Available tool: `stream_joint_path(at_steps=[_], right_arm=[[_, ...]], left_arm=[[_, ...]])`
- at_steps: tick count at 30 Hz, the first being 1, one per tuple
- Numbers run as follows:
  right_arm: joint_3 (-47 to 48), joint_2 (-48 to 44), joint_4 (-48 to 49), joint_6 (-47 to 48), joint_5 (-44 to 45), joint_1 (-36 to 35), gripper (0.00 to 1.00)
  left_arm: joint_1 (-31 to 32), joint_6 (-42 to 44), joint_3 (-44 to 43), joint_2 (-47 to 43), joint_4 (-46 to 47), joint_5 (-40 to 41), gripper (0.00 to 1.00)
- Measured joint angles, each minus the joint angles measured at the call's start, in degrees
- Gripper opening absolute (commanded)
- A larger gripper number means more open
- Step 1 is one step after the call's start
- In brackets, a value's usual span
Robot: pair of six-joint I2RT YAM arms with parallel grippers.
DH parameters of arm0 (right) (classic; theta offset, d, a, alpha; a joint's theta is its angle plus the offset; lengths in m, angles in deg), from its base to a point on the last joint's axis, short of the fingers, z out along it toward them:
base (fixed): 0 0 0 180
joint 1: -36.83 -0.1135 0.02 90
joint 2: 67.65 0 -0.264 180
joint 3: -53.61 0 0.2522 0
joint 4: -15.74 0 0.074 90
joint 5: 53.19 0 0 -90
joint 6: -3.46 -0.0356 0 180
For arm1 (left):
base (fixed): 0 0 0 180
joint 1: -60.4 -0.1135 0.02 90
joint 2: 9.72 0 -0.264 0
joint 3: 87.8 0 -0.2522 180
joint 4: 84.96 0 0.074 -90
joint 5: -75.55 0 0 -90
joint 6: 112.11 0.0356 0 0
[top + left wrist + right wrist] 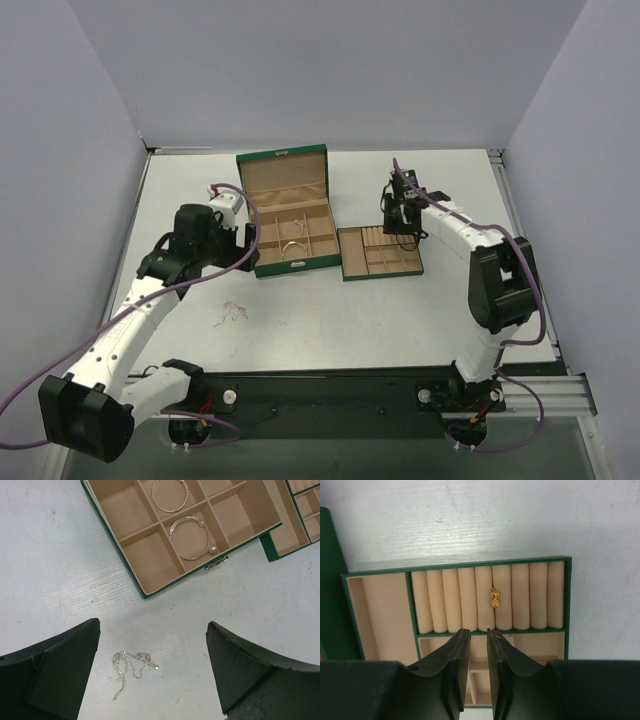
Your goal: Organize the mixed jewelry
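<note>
Left side: your left gripper [152, 630] is hanging over the table [45, 555] with its fingers spread wide and nothing in them. The chain [132, 665] is lying in a loose tangle on the bare top, between the two fingers and just short of the green box [155, 562].

Right side: your right gripper [478, 632] is sitting over the small tray [377, 610]. Its fingers are drawn nearly together with a slim gap, gripping nothing. The gold ring [494, 599] is resting in a groove of the ring rolls [450, 600].

In the box, two hoops are lying in separate compartments: a studded bangle [170, 494] and a pearl-tipped bangle [192, 537].

Risks, as I'm judging them:
- The chain is fine and flat on a hard top, so pads closing too high are likely to skate over it.
- Pinching a single loop is likely to leave the rest dangling, where it could snag on the box's near wall going in.
- That wall is standing just beyond the chain, so any forward drift while you're lowering could shove the box and shake the hoops.
- The right fingers are hovering low over the tray's front cells, so a dip there could nudge the tray and unseat the ring.
</note>
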Motion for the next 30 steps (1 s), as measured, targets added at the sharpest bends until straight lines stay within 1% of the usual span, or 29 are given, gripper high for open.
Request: stream_joint_path(at_steps=[1,7,11,16,21,24,27,30], right_arm=[[-0.7,-1.6,0.0,-0.1,-0.1,0.0,0.3],[-5.1,-9.2,-0.6,-1.7,1.0,1.5,0.31],[-8.9,-10.9,-1.6,-2.8,1.0,5.8,0.3],[-11.1,-9.7,-2.7,-3.0,-2.2,11.3,0.29],[-10.8,-6.6,-2.7,-2.5,-4.6,11.9,0.29],[-10.0,-4.2,-2.8,-2.1,-5.9,12.1,0.29],[-9.0,-2.3,-2.8,-1.7,-6.1,12.5,0.27],[-8.5,-1.2,-2.8,-1.4,-6.1,12.9,0.23]], left_arm=[[-0.2,-0.2,0.0,0.4,0.2,0.1,0.97],[-1.2,-1.8,0.2,4.1,1.5,0.2,0.97],[-1.5,-3.7,0.1,7.3,2.2,0.1,0.97],[-1.9,-5.3,-2.7,13.2,2.4,0.0,0.97],[-3.2,-6.1,-7.7,19.8,3.3,-1.0,0.97],[-3.9,-6.8,-9.2,22.3,4.2,-1.9,0.97],[-4.3,-7.1,-10.2,24.3,4.4,-2.5,0.97],[-4.7,-7.3,-11.0,26.0,4.6,-3.1,0.97]])
